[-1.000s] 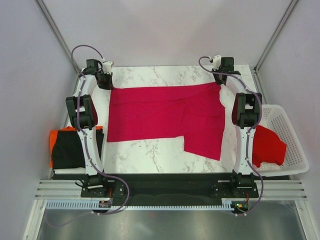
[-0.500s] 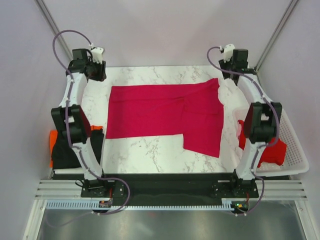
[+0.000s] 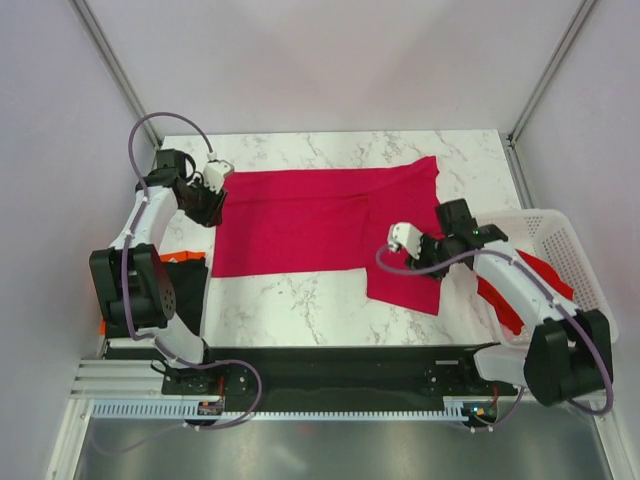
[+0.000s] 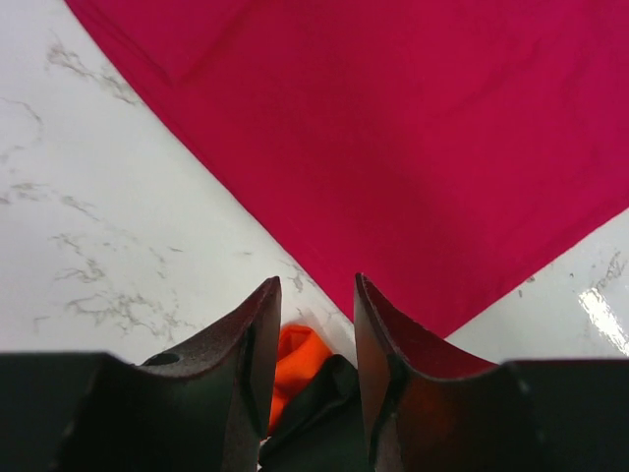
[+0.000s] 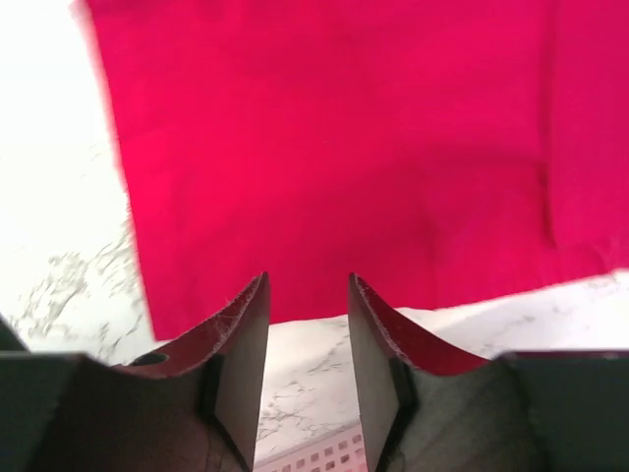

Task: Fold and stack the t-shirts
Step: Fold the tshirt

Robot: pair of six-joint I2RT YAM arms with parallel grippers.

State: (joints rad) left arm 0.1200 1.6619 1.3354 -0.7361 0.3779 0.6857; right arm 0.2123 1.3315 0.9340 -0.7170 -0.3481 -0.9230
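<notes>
My left arm is folded back on itself, elbow low near the table's left edge and forearm reaching up and in. The left gripper [image 4: 310,290] hangs just over the marble-patterned white tabletop [image 3: 300,300], beside the left edge of the crimson-pink cloth t-shirt [image 3: 320,220]. Its fingers stand apart with nothing between them. Through the gap I see a scrap of the orange cloth shirt [image 4: 295,354] and the black cloth shirt [image 4: 324,413], piled at the table's left side and mostly hidden under that arm in the overhead view.

My right arm stretches from its base out over the basket and bends inward. The right gripper [image 5: 307,285] sits low above the lower right flap of the crimson-pink shirt, near its bottom hem. Its jaws are released too, with the shirt's edge, bare marble and the basket's rim showing between them.

The crimson-pink shirt lies flat across the middle of the table, with one panel folded over on the right so that side hangs lower than the rest.

The white plastic lattice basket [image 3: 565,240] sits at the table's right edge. A red cloth shirt [image 3: 545,275] lies bunched inside it, partly covered by the right arm.
</notes>
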